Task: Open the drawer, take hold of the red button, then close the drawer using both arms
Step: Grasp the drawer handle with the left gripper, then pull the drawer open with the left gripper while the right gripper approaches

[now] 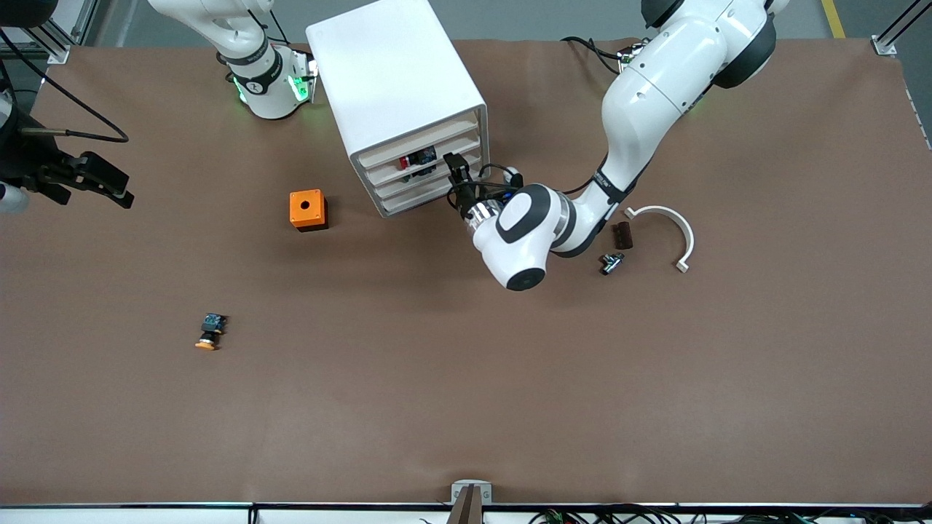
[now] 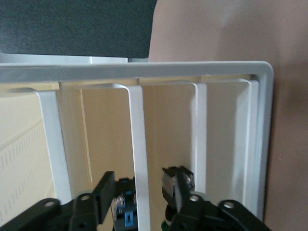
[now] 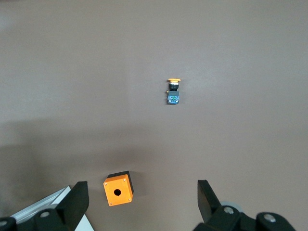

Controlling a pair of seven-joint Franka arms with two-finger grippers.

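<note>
Two grippers work apart; the left gripper [image 1: 455, 169] sits at the cabinet [image 1: 397, 94] front, fingers [image 2: 107, 190] spread astride a drawer [image 1: 419, 159] edge, the button [image 1: 405, 161] inside; the right gripper [image 1: 109, 182] waits, fingers apart, above the surface [image 1: 466, 378]; no writing is legible.

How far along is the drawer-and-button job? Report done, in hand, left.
Done: nothing visible; the drawer with the red button sits inside the cabinet.
In hand: the left gripper is at the cabinet front, open, fingers either side of a white rail.
Left: pull the drawer out, grab the button, close it. The right gripper waits open above the table.
</note>
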